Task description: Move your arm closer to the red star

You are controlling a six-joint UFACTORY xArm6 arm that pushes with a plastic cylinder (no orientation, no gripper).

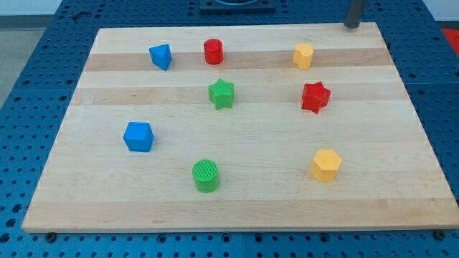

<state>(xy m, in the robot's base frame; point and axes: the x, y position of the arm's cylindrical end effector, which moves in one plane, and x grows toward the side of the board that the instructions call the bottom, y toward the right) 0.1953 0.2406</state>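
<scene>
The red star (315, 97) lies on the wooden board (237, 201) at the view's right, upper middle. My tip (351, 25) shows at the board's top edge, top right of the view. It is above and a little right of the red star, well apart from it. The yellow block (303, 55) at the top lies between them, slightly to the left.
A red cylinder (214, 51) and a blue block (161, 56) lie at the top left. A green star (221, 94) is in the middle. A blue cube (138, 136) lies left, a green cylinder (205, 175) bottom middle, a yellow hexagonal block (325, 165) bottom right.
</scene>
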